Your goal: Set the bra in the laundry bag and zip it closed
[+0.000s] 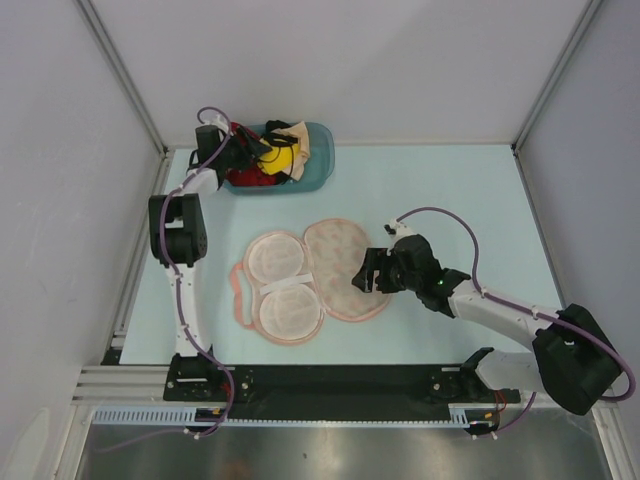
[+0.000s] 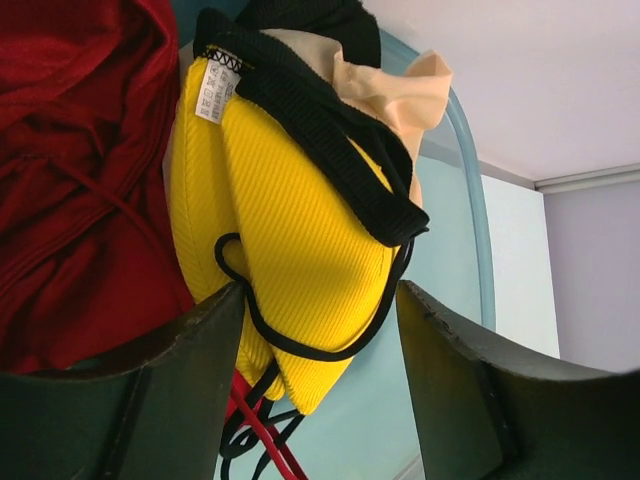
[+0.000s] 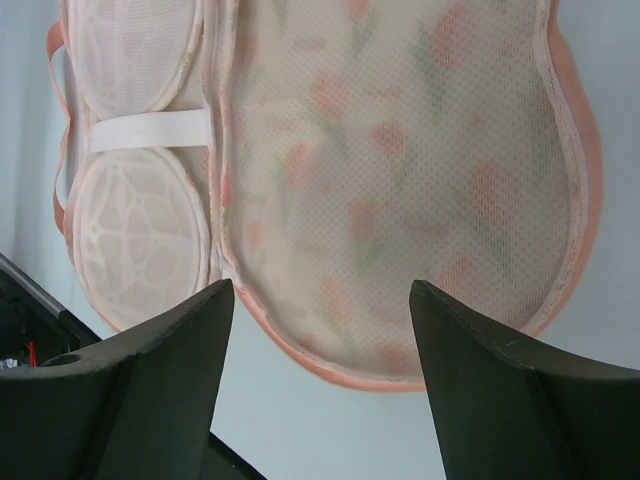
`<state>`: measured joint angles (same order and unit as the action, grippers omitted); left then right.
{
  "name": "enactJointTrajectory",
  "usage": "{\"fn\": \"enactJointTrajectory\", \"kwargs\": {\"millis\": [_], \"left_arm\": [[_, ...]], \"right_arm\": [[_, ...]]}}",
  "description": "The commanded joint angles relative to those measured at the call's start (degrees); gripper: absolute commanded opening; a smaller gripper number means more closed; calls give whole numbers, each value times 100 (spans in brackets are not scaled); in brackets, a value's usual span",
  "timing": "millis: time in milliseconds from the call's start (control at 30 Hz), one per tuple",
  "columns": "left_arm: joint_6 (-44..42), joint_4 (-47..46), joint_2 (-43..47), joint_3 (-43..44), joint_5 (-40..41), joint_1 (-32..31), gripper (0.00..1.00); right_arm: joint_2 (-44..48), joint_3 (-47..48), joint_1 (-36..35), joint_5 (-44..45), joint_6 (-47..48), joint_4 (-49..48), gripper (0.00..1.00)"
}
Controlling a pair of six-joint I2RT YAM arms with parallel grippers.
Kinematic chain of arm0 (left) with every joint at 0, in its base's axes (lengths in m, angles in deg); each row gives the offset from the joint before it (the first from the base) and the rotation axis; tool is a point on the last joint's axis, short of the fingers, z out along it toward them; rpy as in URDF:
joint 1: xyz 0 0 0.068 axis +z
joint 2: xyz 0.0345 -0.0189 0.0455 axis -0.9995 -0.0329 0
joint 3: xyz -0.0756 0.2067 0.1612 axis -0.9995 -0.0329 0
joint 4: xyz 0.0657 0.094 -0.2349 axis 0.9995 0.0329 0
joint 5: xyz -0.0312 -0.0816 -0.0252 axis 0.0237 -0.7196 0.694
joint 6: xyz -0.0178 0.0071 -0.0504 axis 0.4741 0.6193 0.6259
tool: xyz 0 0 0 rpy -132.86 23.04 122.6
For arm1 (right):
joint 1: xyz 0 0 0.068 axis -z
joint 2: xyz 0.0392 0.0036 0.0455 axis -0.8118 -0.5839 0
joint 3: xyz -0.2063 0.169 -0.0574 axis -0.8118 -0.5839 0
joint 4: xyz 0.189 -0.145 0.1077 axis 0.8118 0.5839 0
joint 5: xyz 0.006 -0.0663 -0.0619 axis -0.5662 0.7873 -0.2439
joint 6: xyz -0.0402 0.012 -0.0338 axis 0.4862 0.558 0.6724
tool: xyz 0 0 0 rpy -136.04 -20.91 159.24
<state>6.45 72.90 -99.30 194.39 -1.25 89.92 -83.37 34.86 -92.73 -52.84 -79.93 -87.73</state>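
Bra location: my target, the yellow bra (image 2: pixel 290 240), lies folded in the blue basket (image 1: pixel 320 165) at the far left of the surface (image 1: pixel 440 190). It rests against a red garment (image 2: pixel 70 180), with a beige garment (image 2: pixel 400 90) behind it.
Left gripper: my left gripper (image 2: pixel 320 300) hangs over the basket, released, its jaws spread to either side of the bra's near end and holding nothing.
Key relation: the bra sits straight ahead of this gripper. Its long axis runs away from me, so the jaws would close across its narrow width. My left arm is by far the nearer.
Laundry bag: the pink laundry bag (image 1: pixel 300 280) lies unzipped and spread flat mid-surface, well apart from the basket.
Right gripper: my right gripper (image 3: pixel 320 290) hovers over the bag's right half, released and empty.
Step, as I judge it: pinching the bra, with the bagging and zipping not yet begun.
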Motion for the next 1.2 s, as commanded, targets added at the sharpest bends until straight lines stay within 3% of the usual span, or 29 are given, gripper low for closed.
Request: {"fn": "enactJointTrajectory", "kwargs": {"millis": [0,133,500,600,633,800,1167], "left_arm": [[116,-308,-71,462,-191,39,68],[195,-430,-159,532,-270,48,68],[617,-334,-722,1288,-613,22,47],[609,-282,-731,1367,-578,-13,36],[600,-246,-713,1393,-569,-5,28],[206,192,-108,1394,-323,-22,1],[-1534,2100,1887,1736,1487,-302,0]], "right_arm": [[199,-32,40,-20,101,-151,77],[155,-31,66,-20,101,-159,77],[119,4,66,-64,22,-160,77],[137,21,75,-55,4,-124,77],[163,21,67,-47,4,-98,77],[295,56,58,-29,-49,164,77],[901,65,-223,384,-339,693,77]]}}
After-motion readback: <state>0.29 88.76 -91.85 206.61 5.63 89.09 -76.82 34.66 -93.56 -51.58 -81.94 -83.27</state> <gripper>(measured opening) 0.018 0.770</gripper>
